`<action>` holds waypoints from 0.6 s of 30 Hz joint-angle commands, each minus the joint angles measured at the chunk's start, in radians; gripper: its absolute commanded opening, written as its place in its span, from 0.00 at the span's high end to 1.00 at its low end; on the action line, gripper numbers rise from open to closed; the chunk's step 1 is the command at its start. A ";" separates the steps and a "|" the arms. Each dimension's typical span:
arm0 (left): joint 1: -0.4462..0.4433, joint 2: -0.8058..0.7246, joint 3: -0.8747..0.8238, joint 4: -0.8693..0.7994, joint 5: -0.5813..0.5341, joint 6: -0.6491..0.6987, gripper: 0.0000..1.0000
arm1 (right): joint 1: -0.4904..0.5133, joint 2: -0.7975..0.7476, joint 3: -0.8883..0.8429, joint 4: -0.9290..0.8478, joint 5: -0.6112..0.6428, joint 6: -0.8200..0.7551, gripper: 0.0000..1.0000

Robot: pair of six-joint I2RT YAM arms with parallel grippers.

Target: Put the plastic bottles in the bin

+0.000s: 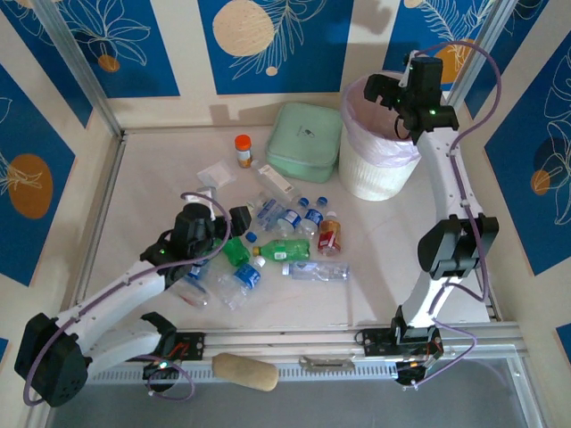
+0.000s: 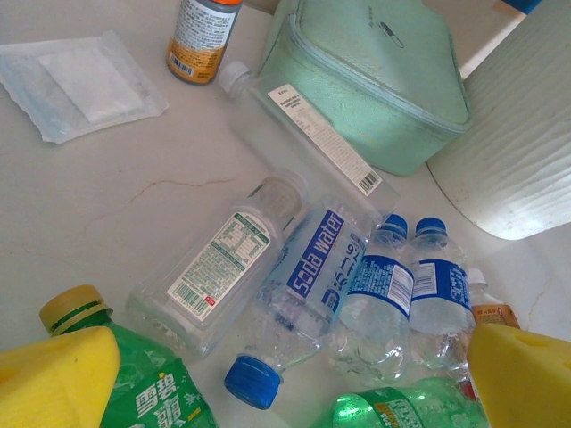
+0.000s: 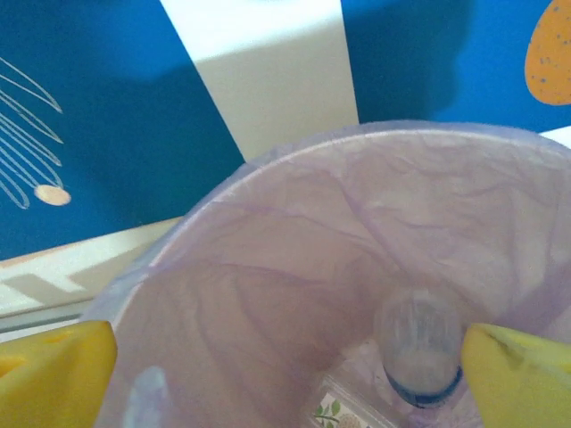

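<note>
- Plastic bottles (image 1: 287, 251) lie heaped on the table (image 1: 161, 178), in front of the left arm.
- 1 clear bottle (image 3: 419, 343) lies down inside the bin (image 1: 379, 174).
- Right gripper (image 1: 393, 98) hangs over the bin, fingers spread, empty.
- Left gripper (image 2: 294, 383) hovers over the heap, fingers spread.

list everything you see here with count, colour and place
loose bottles: about ten, mostly clear with blue caps, two green, one red, piled mid-table
binned bottle: at least one, clear, inside the bin
bin: one, white with pink liner, far right
box: one, mint green, left of bin
jar: one, orange cap, left of box
bag: one, clear, near jar
left claw: one, yellow fingers, open over the pile
right claw: one, yellow fingers, open over the bin
</note>
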 commanded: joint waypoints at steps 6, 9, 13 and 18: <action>0.008 0.017 0.071 -0.088 0.053 0.051 0.00 | 0.064 -0.264 -0.159 0.077 -0.155 0.061 0.01; 0.007 0.017 0.101 -0.171 0.091 0.101 0.00 | 0.108 -0.354 -0.283 0.115 -0.191 0.085 0.01; 0.007 0.028 0.147 -0.319 0.156 0.190 0.00 | 0.179 -0.458 -0.462 0.166 -0.227 0.136 0.01; 0.006 0.030 0.172 -0.480 0.236 0.245 0.00 | 0.288 -0.536 -0.668 0.242 -0.247 0.212 0.01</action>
